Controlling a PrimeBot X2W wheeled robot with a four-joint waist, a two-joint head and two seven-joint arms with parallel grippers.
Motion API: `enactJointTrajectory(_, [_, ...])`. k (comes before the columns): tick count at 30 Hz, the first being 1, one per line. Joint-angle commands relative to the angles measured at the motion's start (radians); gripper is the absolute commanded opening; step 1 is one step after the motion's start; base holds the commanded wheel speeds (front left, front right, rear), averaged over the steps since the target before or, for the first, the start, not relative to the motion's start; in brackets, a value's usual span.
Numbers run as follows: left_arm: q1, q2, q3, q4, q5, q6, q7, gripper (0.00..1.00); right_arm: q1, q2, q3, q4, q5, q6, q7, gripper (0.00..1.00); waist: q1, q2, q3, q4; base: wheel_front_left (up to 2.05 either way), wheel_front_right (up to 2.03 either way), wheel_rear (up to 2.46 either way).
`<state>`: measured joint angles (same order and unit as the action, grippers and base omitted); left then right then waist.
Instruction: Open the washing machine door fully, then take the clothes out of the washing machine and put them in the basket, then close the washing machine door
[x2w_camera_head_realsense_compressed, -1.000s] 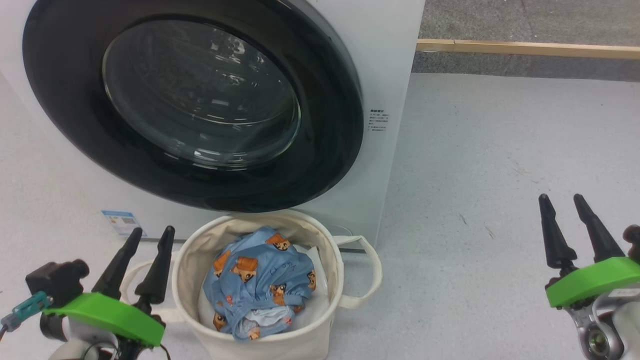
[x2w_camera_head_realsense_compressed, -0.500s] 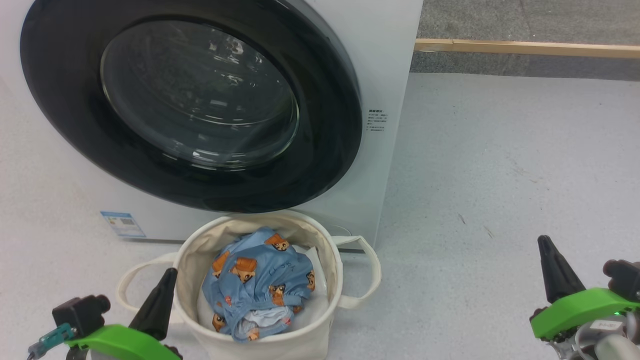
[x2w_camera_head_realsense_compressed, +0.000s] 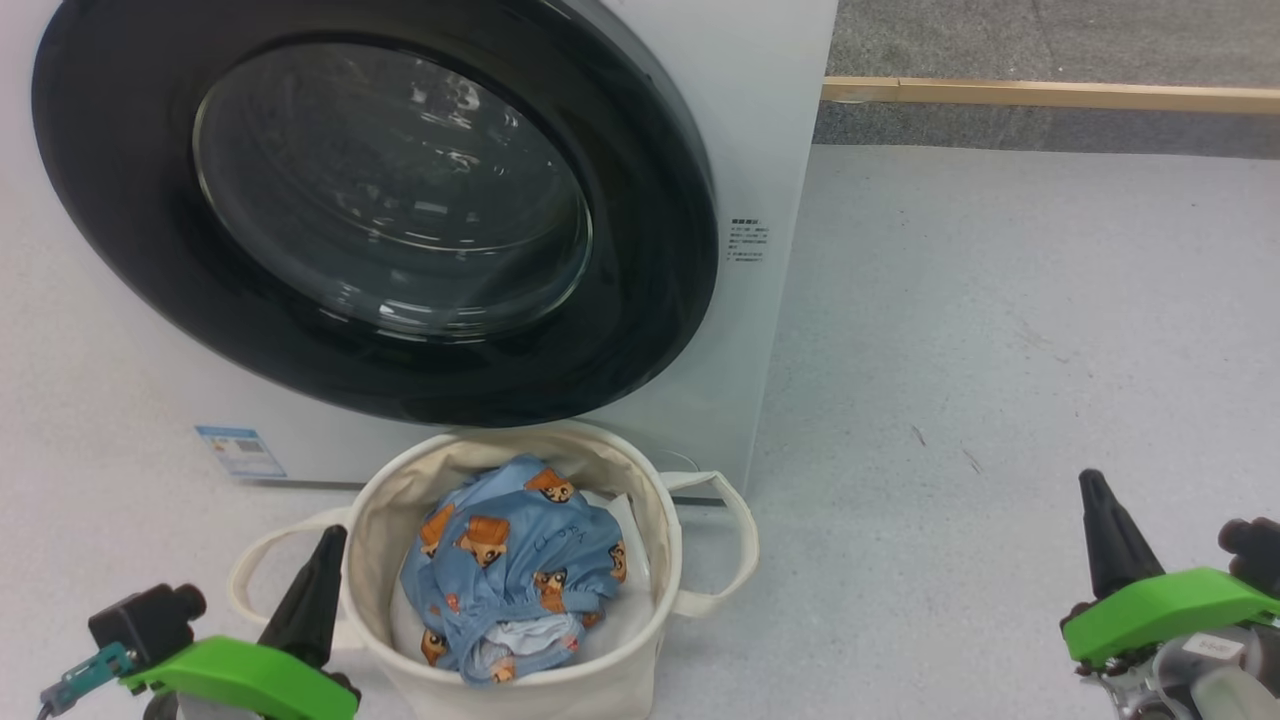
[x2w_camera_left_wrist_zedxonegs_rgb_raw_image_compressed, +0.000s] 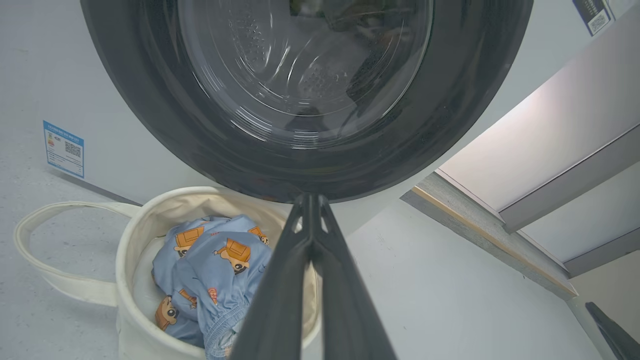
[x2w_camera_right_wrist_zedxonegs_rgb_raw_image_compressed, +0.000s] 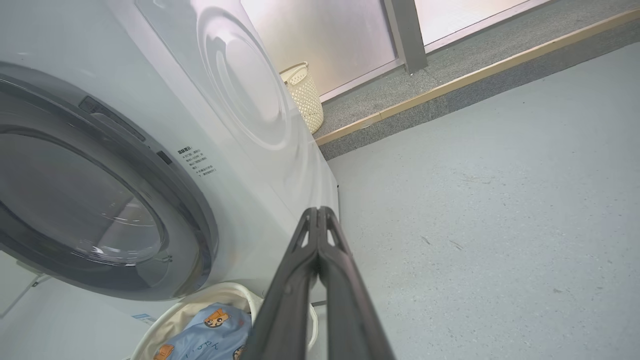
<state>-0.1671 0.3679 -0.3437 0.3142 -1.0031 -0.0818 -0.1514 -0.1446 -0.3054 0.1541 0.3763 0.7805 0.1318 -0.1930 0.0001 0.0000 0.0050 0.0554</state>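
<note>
— Where are the clothes?
— The clothes (x2w_camera_head_realsense_compressed: 510, 580) lie bunched inside the basket (x2w_camera_head_realsense_compressed: 672, 560), on top of a white sheet (x2w_camera_head_realsense_compressed: 632, 520).
— And the basket?
— It stands on the grey floor (x2w_camera_head_realsense_compressed: 1000, 350), just in front of the washing machine (x2w_camera_head_realsense_compressed: 770, 120) and below the door (x2w_camera_head_realsense_compressed: 655, 250). The door lies flat against the machine's front. A blue label (x2w_camera_head_realsense_compressed: 238, 452) sits low on that front, to the left.
— What about the grippers?
— The left gripper (x2w_camera_left_wrist_zedxonegs_rgb_raw_image_compressed: 310, 197) hovers just beside the basket's left side, with its fingers pressed together and holding nothing. The right gripper (x2w_camera_right_wrist_zedxonegs_rgb_raw_image_compressed: 318, 210) is well apart to the right, above the floor, and its fingers are likewise pressed together and empty.
</note>
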Motion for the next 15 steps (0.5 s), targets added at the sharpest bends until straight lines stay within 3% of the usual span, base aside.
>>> enactJointTrajectory(1, [-0.034,0.008,0.036,-0.033,-0.020,-0.007,0.008,0.00,-0.037,-0.008,-0.019,-0.037,0.027,0.000,0.014,0.00,-0.0001,0.0000,0.000,-0.001,0.00,0.00,0.00])
enactJointTrajectory(15, [-0.022,-0.031,0.086,-0.038,-0.099,-0.013,0.037,0.00,-0.027,0.026,-0.051,-0.049,0.130,0.000,0.052,0.00,-0.0001,0.0000,0.000,-0.008,0.00,0.00,0.00])
